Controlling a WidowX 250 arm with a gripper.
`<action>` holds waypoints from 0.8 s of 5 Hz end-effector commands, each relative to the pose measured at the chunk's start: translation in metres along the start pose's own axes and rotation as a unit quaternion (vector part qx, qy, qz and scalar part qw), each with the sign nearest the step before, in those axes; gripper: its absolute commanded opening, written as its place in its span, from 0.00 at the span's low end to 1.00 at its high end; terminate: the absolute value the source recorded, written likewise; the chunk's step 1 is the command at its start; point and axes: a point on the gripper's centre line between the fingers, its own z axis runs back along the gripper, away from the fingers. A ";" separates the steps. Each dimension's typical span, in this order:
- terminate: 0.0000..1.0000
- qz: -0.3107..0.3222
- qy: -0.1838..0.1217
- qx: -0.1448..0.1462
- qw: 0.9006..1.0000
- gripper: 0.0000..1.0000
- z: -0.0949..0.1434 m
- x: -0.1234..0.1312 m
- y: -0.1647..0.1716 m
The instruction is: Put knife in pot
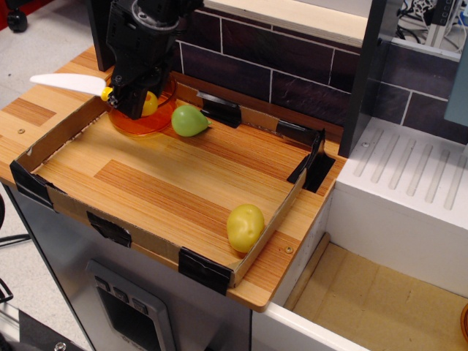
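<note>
Worktop [183, 183], cardboard-walled. Pincer [131, 99] at far left corner, closed on knife [77, 84] by its yellow handle; white blade juts out past the left edge. Pot [146, 121] sits directly below, partly hidden by pincer. Green pear [189, 121] just beside pot. Yellow lump [245, 227] near right corner.

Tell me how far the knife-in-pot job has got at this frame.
Done: the knife is picked up, its yellow handle clamped in the gripper. In hand: the gripper hangs over the orange pot at the tray's back corner, white blade sticking out left past the tray wall. Left: lower and release; the knife is not yet in the pot.
</note>
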 end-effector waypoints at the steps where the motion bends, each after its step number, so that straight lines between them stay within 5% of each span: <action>1: 0.00 0.137 0.040 0.009 0.990 0.00 0.005 0.042 -0.035; 4: 0.00 0.152 0.047 0.009 0.987 0.00 0.004 0.033 -0.055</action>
